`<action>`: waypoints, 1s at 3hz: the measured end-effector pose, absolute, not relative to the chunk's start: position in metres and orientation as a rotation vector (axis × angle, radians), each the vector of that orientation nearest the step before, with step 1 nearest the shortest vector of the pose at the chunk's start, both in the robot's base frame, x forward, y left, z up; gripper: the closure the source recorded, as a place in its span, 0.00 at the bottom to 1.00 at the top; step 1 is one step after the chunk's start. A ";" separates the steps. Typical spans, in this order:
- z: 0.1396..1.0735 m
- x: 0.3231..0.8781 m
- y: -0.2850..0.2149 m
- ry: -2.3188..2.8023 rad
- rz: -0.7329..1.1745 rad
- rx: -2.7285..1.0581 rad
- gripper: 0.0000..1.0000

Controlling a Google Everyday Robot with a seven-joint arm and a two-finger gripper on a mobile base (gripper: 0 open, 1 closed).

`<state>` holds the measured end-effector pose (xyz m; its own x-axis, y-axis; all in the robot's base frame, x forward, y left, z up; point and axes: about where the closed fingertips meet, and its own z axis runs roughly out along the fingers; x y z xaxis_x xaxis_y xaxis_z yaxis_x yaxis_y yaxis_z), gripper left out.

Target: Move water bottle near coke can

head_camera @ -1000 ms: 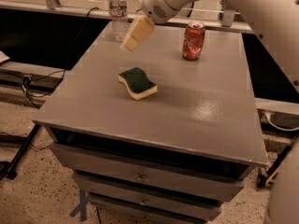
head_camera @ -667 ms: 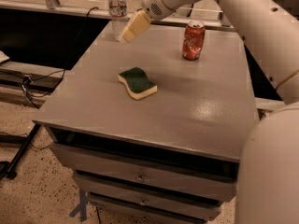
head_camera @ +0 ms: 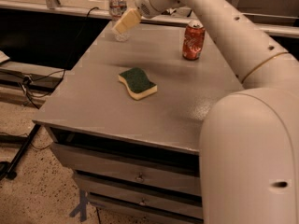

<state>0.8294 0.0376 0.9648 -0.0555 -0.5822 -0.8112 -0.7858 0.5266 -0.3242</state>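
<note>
The water bottle (head_camera: 117,7), clear with a white cap and a red-and-white label, stands at the table's far left corner. The red coke can (head_camera: 193,40) stands at the far right of the table, well apart from the bottle. My gripper (head_camera: 125,22) reaches in from the right on the white arm; its tan fingers (head_camera: 128,19) sit right in front of the bottle's lower half and hide it. I cannot see whether the gripper touches the bottle.
A green-and-yellow sponge (head_camera: 137,83) lies in the middle of the grey table (head_camera: 93,101). Drawers sit below the tabletop. My large white arm (head_camera: 243,125) fills the right side. A dark gap and cables lie to the left of the table.
The gripper has moved left and towards the back, closer to the water bottle. The bottle, can and sponge have not moved.
</note>
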 end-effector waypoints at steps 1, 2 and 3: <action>0.955 0.860 0.057 1.756 0.209 -1.075 0.00; 0.943 0.886 0.078 1.758 0.208 -1.004 0.00; 0.934 0.906 0.091 1.756 0.249 -0.924 0.00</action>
<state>0.9057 0.0908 0.9339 -0.1137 -0.4612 -0.8800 -0.6876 0.6759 -0.2654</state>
